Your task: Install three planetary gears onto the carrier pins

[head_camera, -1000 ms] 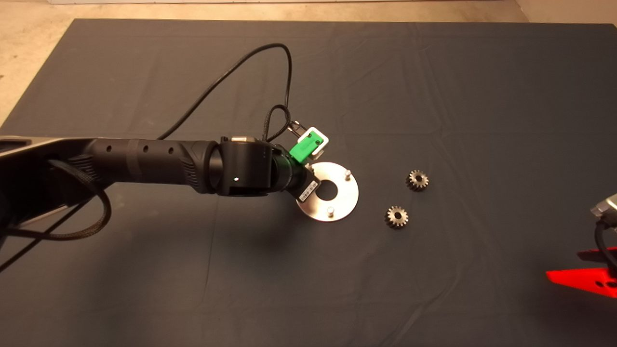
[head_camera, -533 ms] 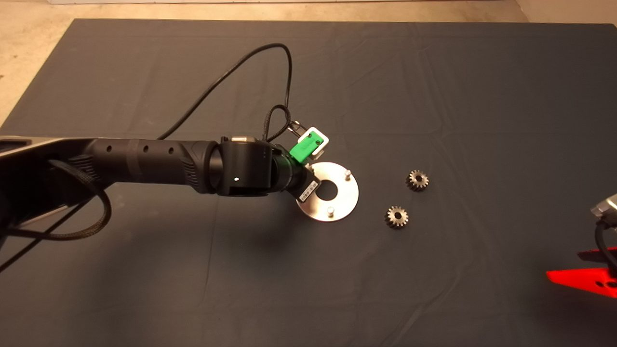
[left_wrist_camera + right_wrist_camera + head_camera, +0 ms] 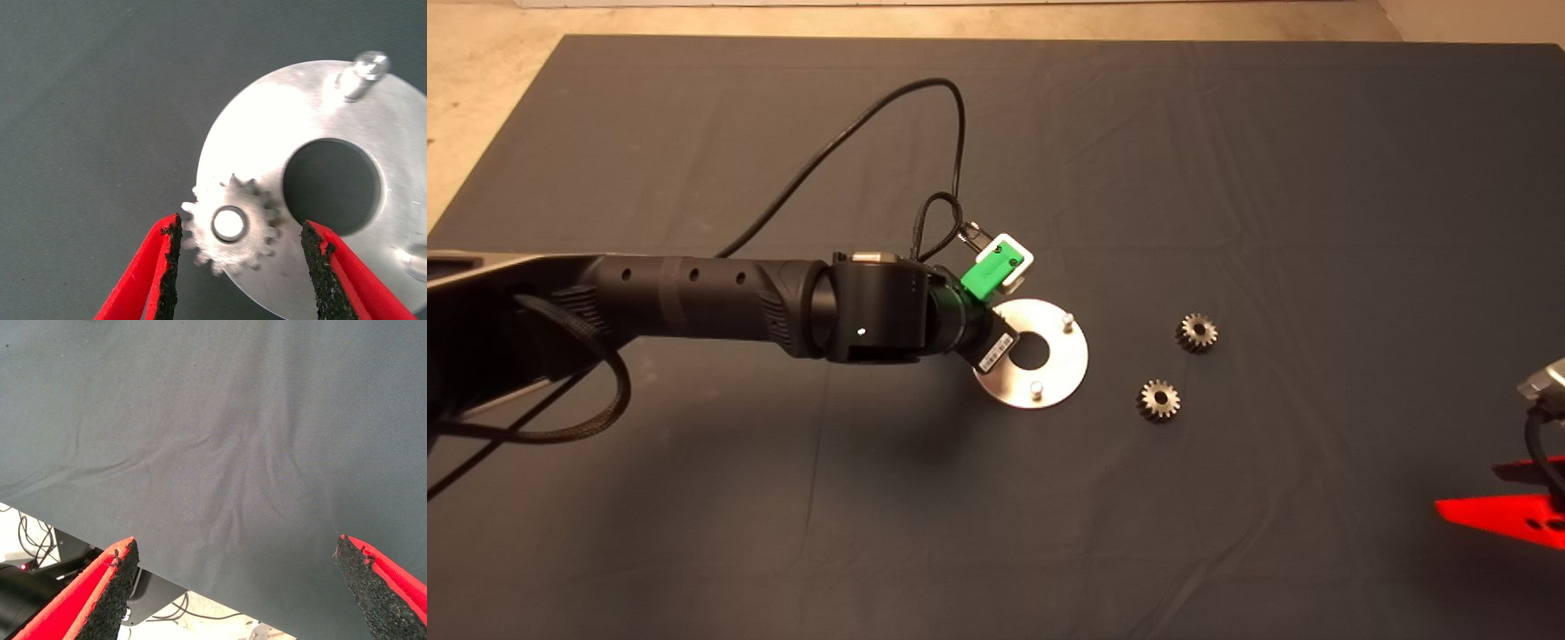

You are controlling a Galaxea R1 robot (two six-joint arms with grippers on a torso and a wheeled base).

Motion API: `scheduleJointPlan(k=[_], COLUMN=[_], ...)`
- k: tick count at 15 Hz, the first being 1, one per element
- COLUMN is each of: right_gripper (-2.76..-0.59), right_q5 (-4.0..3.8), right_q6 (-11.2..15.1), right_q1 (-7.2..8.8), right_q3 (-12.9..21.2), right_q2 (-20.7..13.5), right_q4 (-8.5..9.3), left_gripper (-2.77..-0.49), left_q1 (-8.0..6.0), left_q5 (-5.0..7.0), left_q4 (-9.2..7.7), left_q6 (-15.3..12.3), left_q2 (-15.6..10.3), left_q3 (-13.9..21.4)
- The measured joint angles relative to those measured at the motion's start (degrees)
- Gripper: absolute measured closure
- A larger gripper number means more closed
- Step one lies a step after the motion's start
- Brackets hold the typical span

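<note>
Left gripper (image 3: 239,267) over the disc's (image 3: 1069,364) left edge, fingers apart either side of a gear (image 3: 232,225) seated on a pin (image 3: 229,224), neither pad touching it; from above the arm hides that gear and pin. Two bare pins (image 3: 1067,320) (image 3: 1036,388) show, with two loose gears (image 3: 1197,332) (image 3: 1160,400) on the mat (image 3: 1227,160) right of the disc. Right gripper (image 3: 239,590) parked near right, cut off by the edge, fingers wide apart.
</note>
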Motion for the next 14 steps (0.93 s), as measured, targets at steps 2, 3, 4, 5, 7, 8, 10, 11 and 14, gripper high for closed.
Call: scheduleJointPlan(k=[2, 3, 4, 5, 7, 8, 10, 11, 14], right_gripper=[-2.21, -2.21, -2.21, -2.21, -2.21, -2.21, -2.21, -2.21, -2.21], right_q5=[-0.01, -0.01, 0.01, -0.01, 0.01, 0.01, -0.04, -0.10, -0.26], right_q6=[0.0, 0.0, 0.0, 0.0, 0.0, 0.0, 0.0, 0.0, 0.0], right_q1=[0.00, 0.00, 0.01, 0.00, 0.00, 0.00, 0.00, 0.00, 0.00], right_q3=[0.0, 0.0, 0.0, 0.0, 0.0, 0.0, 0.0, 0.0, -0.1], right_q2=[0.0, 0.0, 0.0, 0.0, 0.0, 0.0, 0.0, 0.2, 4.8], right_q4=[0.00, 0.00, 0.00, 0.00, 0.00, 0.00, 0.00, 0.00, 0.00], left_gripper=[-1.20, -1.32, -1.34, -1.40, -1.49, -1.49, -1.60, -1.64, -1.64], left_q1=[-0.02, -0.02, -0.02, -0.02, -0.09, -0.22, -0.52, -0.50, -0.52], left_q5=[0.84, 1.66, 2.66, 4.02, 7.50, 9.36, 12.70, 13.03, 13.08], left_q4=[0.00, -0.02, -0.02, 0.00, -0.02, -0.02, -0.02, 0.00, -1.05], left_q6=[0.0, 0.0, 0.0, 0.0, 0.0, -0.1, -0.9, -1.7, -6.5], left_q2=[-0.8, -1.1, -1.2, -1.4, -1.6, -1.8, -3.0, -4.3, -10.1], left_q3=[3.1, 4.5, 5.5, 6.2, 8.2, 9.1, 11.6, 13.8, 19.9])
